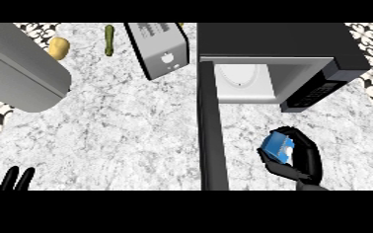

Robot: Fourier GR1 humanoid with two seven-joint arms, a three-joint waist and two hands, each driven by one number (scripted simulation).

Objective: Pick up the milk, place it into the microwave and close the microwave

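A blue milk carton [278, 146] with a white patch is held above the counter at the lower right. My right hand [302, 159] is shut on it, fingers and thumb curled round its sides. The black microwave [280, 44] stands at the back right, straight beyond the carton, its white inside [244, 81] showing. Its door [210, 128] swings open toward me, a long dark slab just left of my right hand. Only the fingertips of my left hand [18, 178] show at the lower left edge, straight and pointing up, resting.
A silver toaster [159, 47] stands at the back, left of the microwave. A green cucumber [109, 40] and a yellow potato [59, 48] lie further left. A large grey rounded object [29, 71] fills the left edge. The marble counter [124, 128] stretches between.
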